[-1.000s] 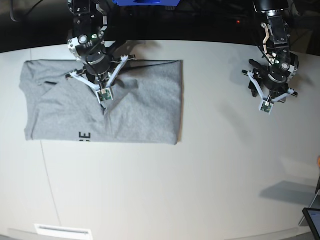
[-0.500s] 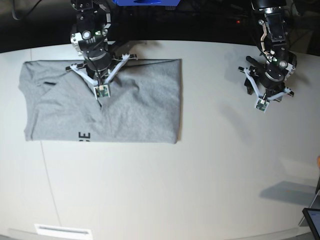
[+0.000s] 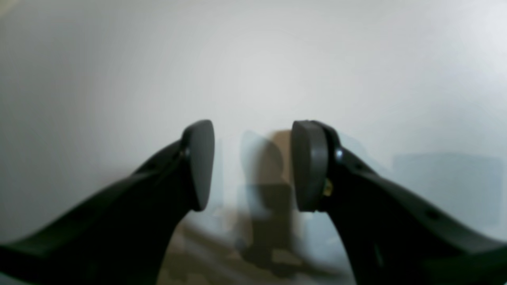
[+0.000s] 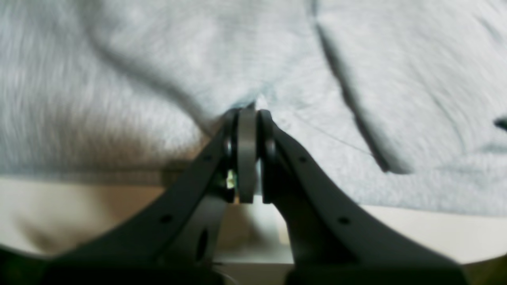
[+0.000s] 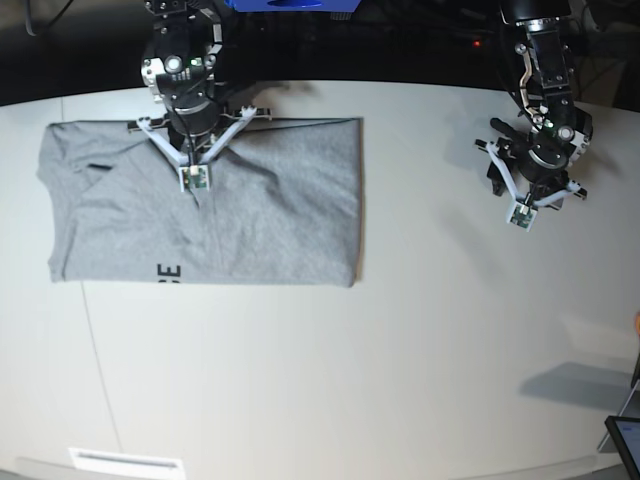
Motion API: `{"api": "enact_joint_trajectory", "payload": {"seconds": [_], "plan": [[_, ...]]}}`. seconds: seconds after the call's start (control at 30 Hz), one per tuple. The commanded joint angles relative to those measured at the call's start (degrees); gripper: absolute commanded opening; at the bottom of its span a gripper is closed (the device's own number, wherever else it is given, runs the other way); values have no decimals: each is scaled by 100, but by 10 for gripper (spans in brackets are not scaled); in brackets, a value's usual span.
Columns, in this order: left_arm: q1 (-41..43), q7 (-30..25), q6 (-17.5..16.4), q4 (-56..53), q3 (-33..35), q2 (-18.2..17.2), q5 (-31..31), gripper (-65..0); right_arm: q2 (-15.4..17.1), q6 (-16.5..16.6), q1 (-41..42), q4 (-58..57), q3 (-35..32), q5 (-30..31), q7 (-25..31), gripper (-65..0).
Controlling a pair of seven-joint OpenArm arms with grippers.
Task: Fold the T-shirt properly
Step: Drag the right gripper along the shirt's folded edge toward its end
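On the left part of the white surface (image 5: 400, 340), as the base view shows it, lies the T-shirt (image 5: 250, 220), grey and folded into a wide rectangle. Black letters show at its near edge, and a crease runs down from its far edge. The right gripper (image 5: 190, 178) stands over the far edge of the shirt, near the middle of that edge. In the right wrist view the right gripper (image 4: 247, 114) has its two fingers pressed together, and a small ridge of the grey cloth (image 4: 158, 59) is pinched at their tips, with wrinkles going out from that point.

Well apart from the shirt, on the other side of the surface, is the left gripper (image 5: 532, 195). In the left wrist view its dark pads (image 3: 199, 164) stand clearly apart, with only the pale blurred surface (image 3: 253, 59) behind them, so the left gripper (image 3: 252, 164) is released and grasps nothing.
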Motion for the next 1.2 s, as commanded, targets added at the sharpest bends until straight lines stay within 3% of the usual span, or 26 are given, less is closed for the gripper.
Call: {"api": "enact_joint_trajectory", "payload": {"seconds": [0.0,0.07,0.17,0.33,0.43,0.5,0.57,0.73,0.87,1.17], "plan": [[-42,-74,23,100,-33,-83,-9,-341,-46,-226,-31,110,-8,75,169,-633],[-42,-74,23,100,-33,-83,-9,-341,-29,-481,-102,110,-17,356,310,-633],[-42,-65,23,100,-33,-83,-9,-341,-11,-613,-146,110,0,717,354,-633],[-42,-65,23,100,-33,-83,-9,-341,-11,-771,-216,110,-35,761,371,-625],[-42,-65,23,91,-33,-83,-9,-341,-11,-744,-225,110,-132,770,363,-531],[-51,-65,23,30,-33,-83,-9,-341,130,-586,-233,110,-351,770,371,-445],[-51,-74,23,-58,-33,-83,-9,-341,279,-533,-233,110,-633,770,380,-403],[-51,-82,23,-137,-33,-83,-9,-341,552,-604,-233,110,-835,734,811,-399],[-51,-82,23,-146,-33,-109,-9,-341,569,-1210,-348,110,-554,734,1294,-399],[-60,-82,23,-120,-33,-118,-9,-341,525,-1351,-339,110,-35,726,1400,-400]]}}
